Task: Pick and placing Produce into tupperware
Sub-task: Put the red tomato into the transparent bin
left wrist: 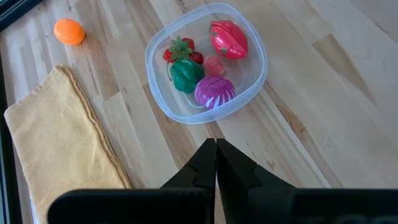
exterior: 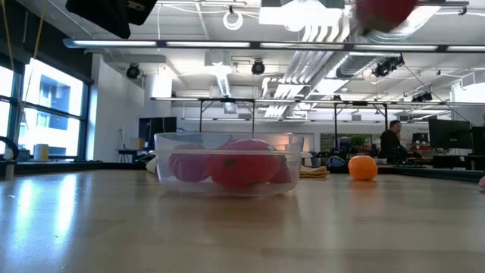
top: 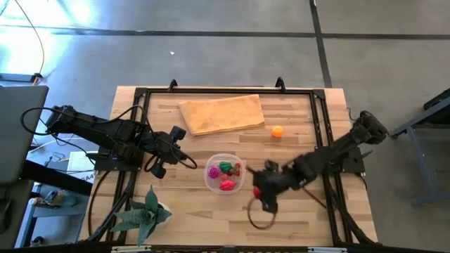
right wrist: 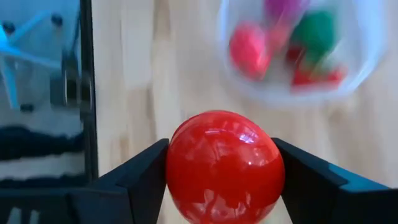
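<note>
While a round red fruit [right wrist: 224, 167] is clamped between its two dark fingers, the right gripper [top: 258, 191] is held above the table [top: 302, 225], just right of the tupperware [top: 225, 173]; inside that clear container a magenta piece [left wrist: 214, 91], a green piece [left wrist: 186, 74] and a pinkish-red piece [left wrist: 229, 39] are seen; an orange fruit [top: 277, 131] lies farther back to the right, beside a tan cloth [top: 222, 113]; the left gripper [top: 178, 133], fingers pressed together and empty, is held left of the container; a green plant [top: 144, 214] stands at the near left.
</note>
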Robot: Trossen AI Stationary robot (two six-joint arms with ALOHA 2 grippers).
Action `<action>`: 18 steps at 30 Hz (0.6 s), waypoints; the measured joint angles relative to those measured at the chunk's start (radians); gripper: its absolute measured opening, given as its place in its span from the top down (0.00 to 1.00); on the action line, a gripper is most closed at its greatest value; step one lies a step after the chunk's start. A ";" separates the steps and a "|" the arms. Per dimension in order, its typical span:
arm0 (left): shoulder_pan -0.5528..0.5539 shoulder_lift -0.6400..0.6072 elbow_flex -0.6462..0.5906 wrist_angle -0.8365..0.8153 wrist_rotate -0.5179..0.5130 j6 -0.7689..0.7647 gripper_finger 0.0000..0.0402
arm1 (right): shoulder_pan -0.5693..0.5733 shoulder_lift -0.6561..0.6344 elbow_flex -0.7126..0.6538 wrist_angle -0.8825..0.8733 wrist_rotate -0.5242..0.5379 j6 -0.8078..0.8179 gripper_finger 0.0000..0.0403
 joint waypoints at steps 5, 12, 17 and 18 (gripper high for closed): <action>0.000 0.000 0.000 0.000 0.000 0.000 0.99 | -0.156 -0.001 0.112 0.010 0.011 -0.157 0.38; 0.000 0.000 0.000 0.000 0.000 0.000 0.99 | -0.370 0.041 0.126 0.108 -0.122 -0.246 0.38; 0.000 0.000 0.000 0.000 0.000 0.000 0.99 | -0.417 0.164 0.126 0.164 -0.226 -0.281 0.38; 0.000 0.000 0.000 0.000 0.000 0.000 0.99 | -0.418 0.189 0.126 0.188 -0.245 -0.284 0.38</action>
